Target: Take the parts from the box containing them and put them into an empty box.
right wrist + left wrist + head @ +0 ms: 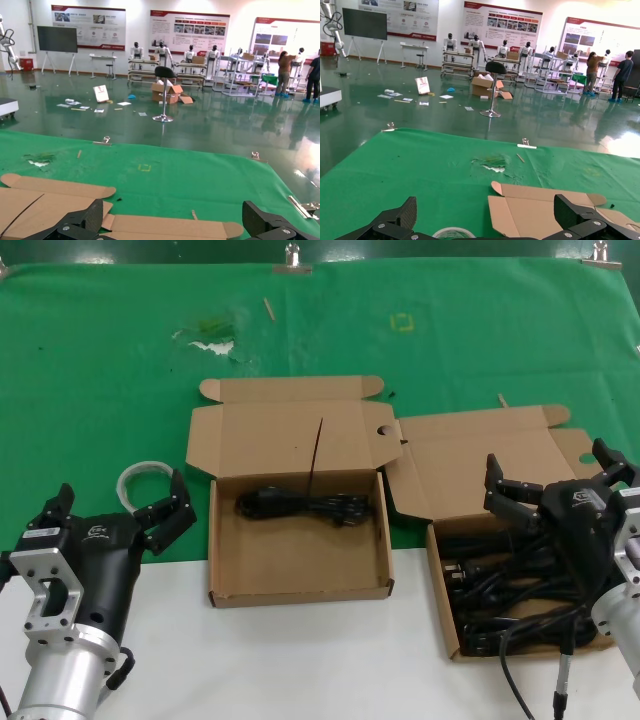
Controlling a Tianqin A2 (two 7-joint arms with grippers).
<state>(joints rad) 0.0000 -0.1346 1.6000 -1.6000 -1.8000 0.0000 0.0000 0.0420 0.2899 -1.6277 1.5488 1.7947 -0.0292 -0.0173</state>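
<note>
The box on the right (pixel 445 615) lies open and holds a tangled heap of black cables (pixel 510 595); its lid (pixel 470 455) lies flat behind it. My right gripper (pixel 553 478) hovers over that heap, open, with nothing between its fingers. The middle box (pixel 300 590) holds a single coiled black bundle (pixel 305 506), and its lid (pixel 530 215) lies open behind. My left gripper (pixel 118 510) waits open to the left of the middle box. In the wrist views the left gripper (pixel 486 212) and the right gripper (pixel 174 215) are both wide apart and hold nothing.
A roll of clear tape (pixel 140 480) lies by the left fingers, seen too as the roll (pixel 452 233). One black cable (pixel 512 680) trails over the right box's front onto the white table. Green cloth (pixel 100 360) with small scraps covers the back.
</note>
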